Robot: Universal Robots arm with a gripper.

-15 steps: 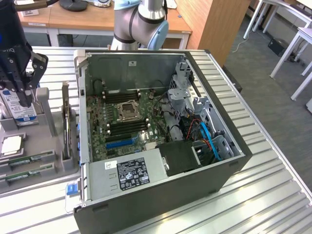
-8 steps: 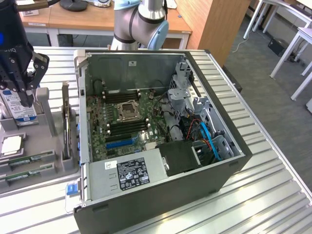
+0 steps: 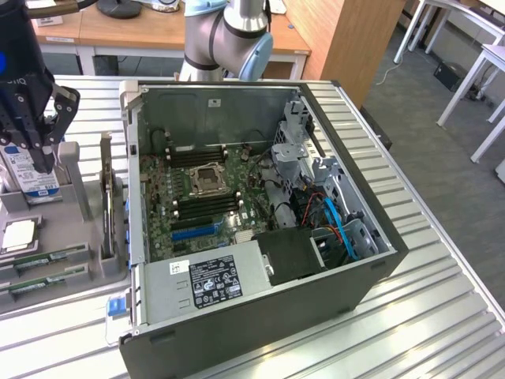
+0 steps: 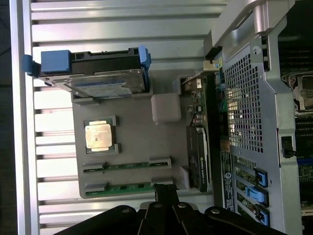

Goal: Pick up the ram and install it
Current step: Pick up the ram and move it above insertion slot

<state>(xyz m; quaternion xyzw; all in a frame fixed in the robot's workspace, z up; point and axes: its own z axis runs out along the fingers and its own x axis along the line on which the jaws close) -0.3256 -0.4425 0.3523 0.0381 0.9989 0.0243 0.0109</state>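
1. Currently the gripper [image 3: 43,163] hangs above the grey tray [image 4: 137,142], fingers pressed together, gripping nothing
2. One ram stick [image 4: 128,166] and a second ram stick [image 4: 128,188] lie flat in the tray's slots, side by side
3. On the same tray, the CPU chip [image 4: 100,137] sits between them and the hard drive [image 4: 105,85]
4. Just beside the tray stands the open computer case [image 3: 260,316]

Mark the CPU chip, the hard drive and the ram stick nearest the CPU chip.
CPU chip [image 4: 102,136], wrist view, centre of its metal lid.
hard drive [image 4: 105,89], wrist view, on its blue-white label.
ram stick nearest the CPU chip [image 4: 127,166], wrist view, middle of the green board.
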